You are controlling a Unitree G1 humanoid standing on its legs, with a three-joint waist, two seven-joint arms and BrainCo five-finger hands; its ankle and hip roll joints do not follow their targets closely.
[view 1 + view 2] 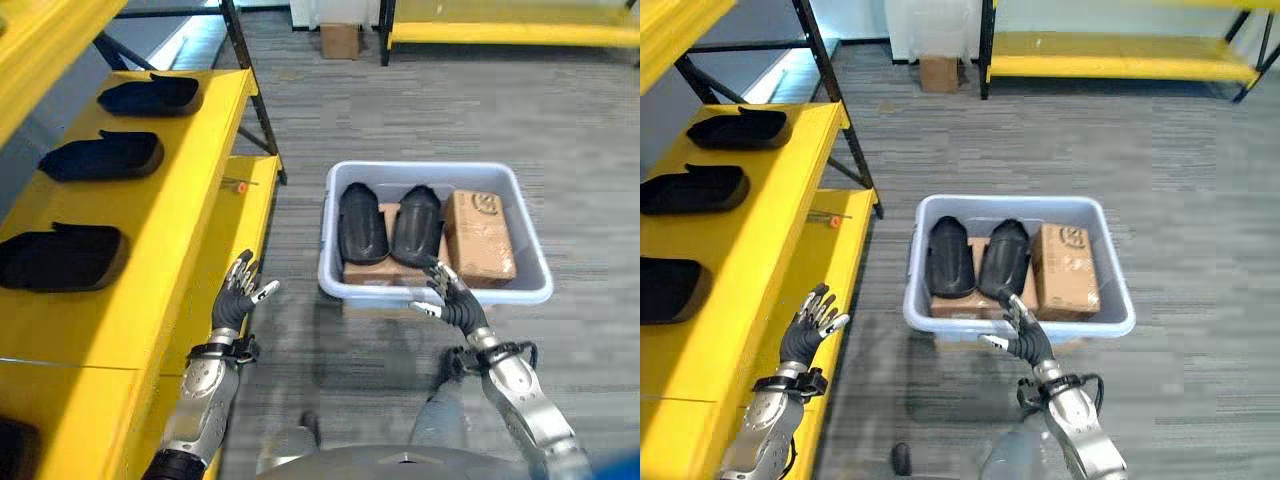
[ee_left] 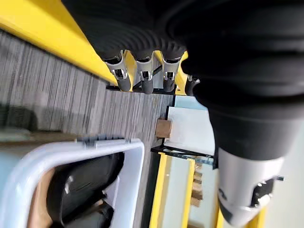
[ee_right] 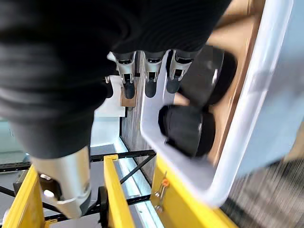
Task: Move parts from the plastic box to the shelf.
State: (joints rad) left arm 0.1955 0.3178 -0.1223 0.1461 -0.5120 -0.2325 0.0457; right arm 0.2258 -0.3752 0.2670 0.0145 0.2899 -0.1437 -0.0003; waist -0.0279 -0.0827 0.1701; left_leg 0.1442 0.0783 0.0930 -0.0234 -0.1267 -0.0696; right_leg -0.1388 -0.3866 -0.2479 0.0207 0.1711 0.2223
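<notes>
Floor: grey carpet runs under everything, with a small cardboard carton standing far back by the wall.
Shelf: yellow shelf along the robot's left side; four black moulded parts rest on its middle level, a far one, two middle ones and a near one.
Plastic box: pale blue-grey plastic box on the floor in front of the robot, to the right of the shelf.
Box contents: two black parts lie side by side in it, the left part and the right part, on top of flat brown cartons, with an upright brown cardboard box just beside them on the right.
Left hand: left hand hangs beside the shelf's front edge with fingers straight and spread, holding nothing (its wrist view agrees, fingers extended toward the yellow edge).
Right hand: right hand is at the near rim of the plastic box, fingers relaxed and reaching toward the right part, nothing in its grasp.
Done so far: four parts already sit on the shelf, by the look of it.
Left to do: two parts are still in the box; each needs picking up and placing on the shelf.
Step in hand: likely the reach for the next part, with the right hand closest to it.
</notes>
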